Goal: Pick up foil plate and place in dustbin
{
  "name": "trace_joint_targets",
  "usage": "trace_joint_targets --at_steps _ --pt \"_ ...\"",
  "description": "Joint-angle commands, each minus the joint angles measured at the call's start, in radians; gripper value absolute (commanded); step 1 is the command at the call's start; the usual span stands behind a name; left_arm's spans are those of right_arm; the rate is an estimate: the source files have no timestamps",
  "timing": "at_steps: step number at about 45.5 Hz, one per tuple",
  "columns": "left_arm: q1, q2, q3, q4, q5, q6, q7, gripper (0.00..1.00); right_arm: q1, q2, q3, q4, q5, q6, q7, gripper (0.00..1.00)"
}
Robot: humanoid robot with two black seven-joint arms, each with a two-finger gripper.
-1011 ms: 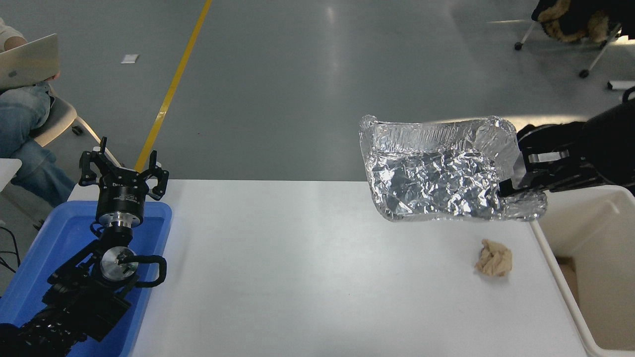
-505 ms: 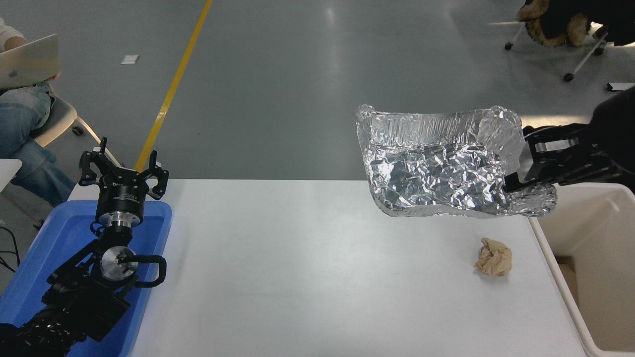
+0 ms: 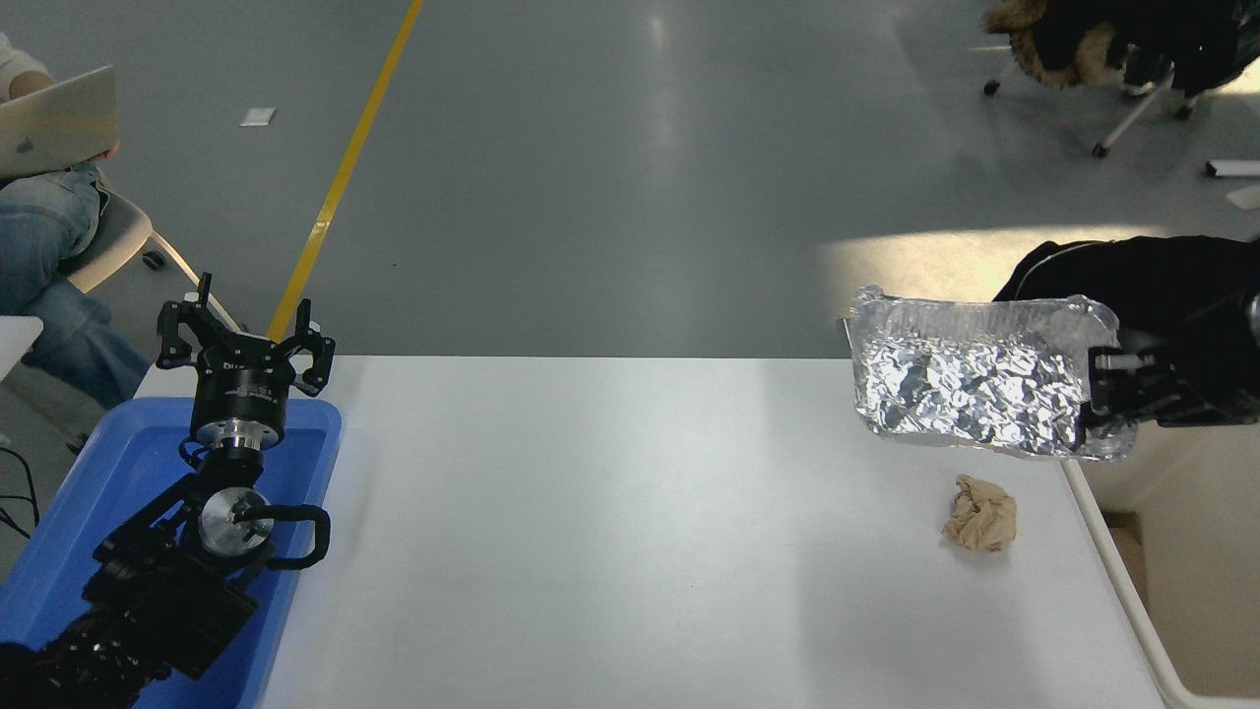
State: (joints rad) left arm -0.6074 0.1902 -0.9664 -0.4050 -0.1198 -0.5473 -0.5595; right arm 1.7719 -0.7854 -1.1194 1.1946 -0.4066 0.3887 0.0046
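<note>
Change since a second ago: the foil plate point(image 3: 970, 399) has travelled toward the dustbin point(image 3: 1181, 551), and its right end is now about over the worktop's point(image 3: 610, 532) edge by the bin, as it was before, but its left end then hung nearer the worktop's middle.
Right tool: you have the right tool point(image 3: 1102, 409) closed on the foil plate at its right end; the black fingers sit across the rim there.
Foil plate: it is in the air, clear of the worktop, tilted so you look into its crinkled inside. Its long axis runs left to right, pointing at the dustbin.
Dustbin: it stands just beyond the worktop's right edge, and only its near rim and part of one inner wall are in view.
Key relation: the plate trails from the tool on the side away from the dustbin, so most of its length is not yet over the opening. You will likely need to carry on toward the bin until the plate's left end clears the rim before letting go.
Risk: released here, I judge the plate could catch on the dustbin rim or drop on the worktop.
Paper wad point(image 3: 979, 512): lies on the worktop, near the dustbin, below and nearer to you than the plate; leave it.
Left tool point(image 3: 246, 340): parked over the blue tray point(image 3: 305, 463), well apart from the dustbin, fingers spread and holding nothing.
</note>
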Motion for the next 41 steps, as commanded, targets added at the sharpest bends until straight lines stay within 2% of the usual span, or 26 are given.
trace_joint_targets --at_steps 1,12,25,32,41 --pt "0.0 0.0 0.0 0.0 0.0 0.0 0.001 0.99 -0.419 0.005 0.191 -0.378 0.052 -0.068 0.0 0.0" --pt "0.0 0.0 -0.002 0.0 0.0 0.001 0.0 0.99 -0.721 0.066 0.395 -0.731 0.129 -0.068 0.0 0.0" --pt "0.0 0.0 -0.002 0.0 0.0 0.001 0.0 0.99 -1.011 0.241 0.458 -1.161 0.337 -0.07 0.0 0.0" --pt "0.0 0.0 -0.002 0.0 0.0 0.0 0.0 0.99 -1.088 0.278 0.46 -1.196 0.423 -0.14 -0.003 0.0" --pt "0.0 0.0 -0.002 0.0 0.0 0.0 0.0 0.99 -1.125 0.302 0.474 -1.192 0.485 -0.206 -0.037 0.0"
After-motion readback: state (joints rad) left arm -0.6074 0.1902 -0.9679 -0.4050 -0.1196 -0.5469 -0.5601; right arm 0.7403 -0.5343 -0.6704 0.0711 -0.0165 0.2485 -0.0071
